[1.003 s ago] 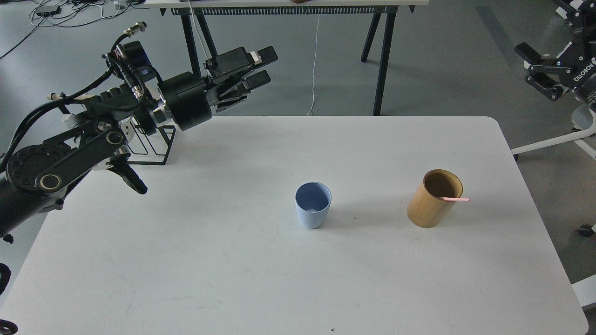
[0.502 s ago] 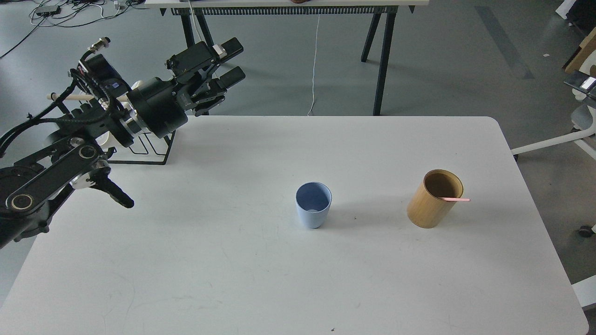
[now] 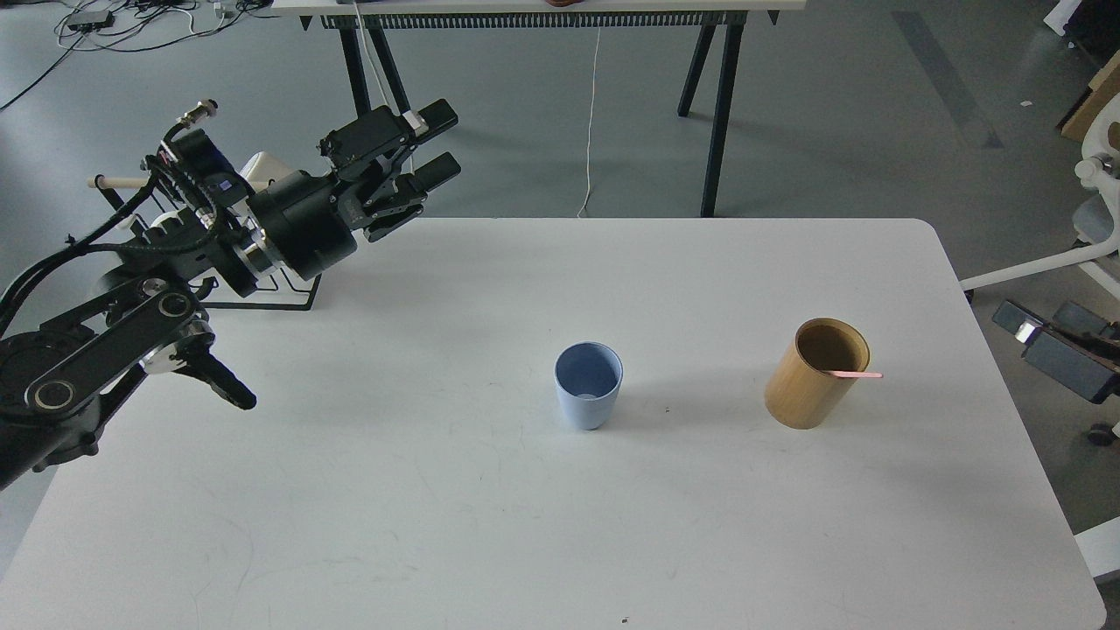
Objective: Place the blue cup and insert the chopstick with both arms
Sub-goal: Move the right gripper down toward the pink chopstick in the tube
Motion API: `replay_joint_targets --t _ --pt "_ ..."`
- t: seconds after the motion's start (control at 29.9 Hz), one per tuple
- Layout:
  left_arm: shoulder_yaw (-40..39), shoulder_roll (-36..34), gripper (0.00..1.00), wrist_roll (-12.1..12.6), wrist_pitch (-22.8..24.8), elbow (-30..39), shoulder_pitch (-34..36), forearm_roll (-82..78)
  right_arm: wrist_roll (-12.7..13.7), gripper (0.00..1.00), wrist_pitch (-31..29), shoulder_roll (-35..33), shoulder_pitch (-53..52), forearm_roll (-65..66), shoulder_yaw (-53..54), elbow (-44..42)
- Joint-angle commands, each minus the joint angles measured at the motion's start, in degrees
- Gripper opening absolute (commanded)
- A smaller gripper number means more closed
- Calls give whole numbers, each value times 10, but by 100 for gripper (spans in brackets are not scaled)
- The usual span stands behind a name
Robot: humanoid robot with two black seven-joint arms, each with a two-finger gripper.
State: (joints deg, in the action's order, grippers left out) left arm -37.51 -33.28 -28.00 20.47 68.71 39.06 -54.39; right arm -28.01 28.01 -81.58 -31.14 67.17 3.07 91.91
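The blue cup stands upright and empty at the middle of the white table. One pale pink chopstick sticks out over the rim of a tan bamboo cylinder to the cup's right. My left gripper is open and empty, held in the air over the table's far left corner, well away from the cup. My right gripper shows at the right edge, off the table, with its fingers apart and nothing in them.
A black wire mug rack with a wooden rod and a white mug stands at the table's far left, partly behind my left arm. Trestle legs stand behind the table. A white chair base is at the right.
My left gripper drew back to the left, empty and open. My right gripper left the upper right corner and now shows lower at the right edge. Cup and cylinder have not moved.
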Motion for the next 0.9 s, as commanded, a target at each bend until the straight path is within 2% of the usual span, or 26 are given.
replay_joint_targets --t 0.0,0.1,0.27,0.64,0.87 --pt "1 10 89 0 0 -10 0 0 0 99 0 -2 0 2 -37 0" --pt "1 14 89 0 0 -17 -1 0 0 99 0 11 4 3 -51 -1" --pt "2 16 89 0 0 -23 -2 0 0 99 0 88 5 4 -56 -8" --pt "2 23 89 0 1 -38 -3 1 0 99 0 204 8 2 -56 -89" --pt "2 28 90 0 1 -44 -8 1 0 99 0 209 -29 5 -59 -89"
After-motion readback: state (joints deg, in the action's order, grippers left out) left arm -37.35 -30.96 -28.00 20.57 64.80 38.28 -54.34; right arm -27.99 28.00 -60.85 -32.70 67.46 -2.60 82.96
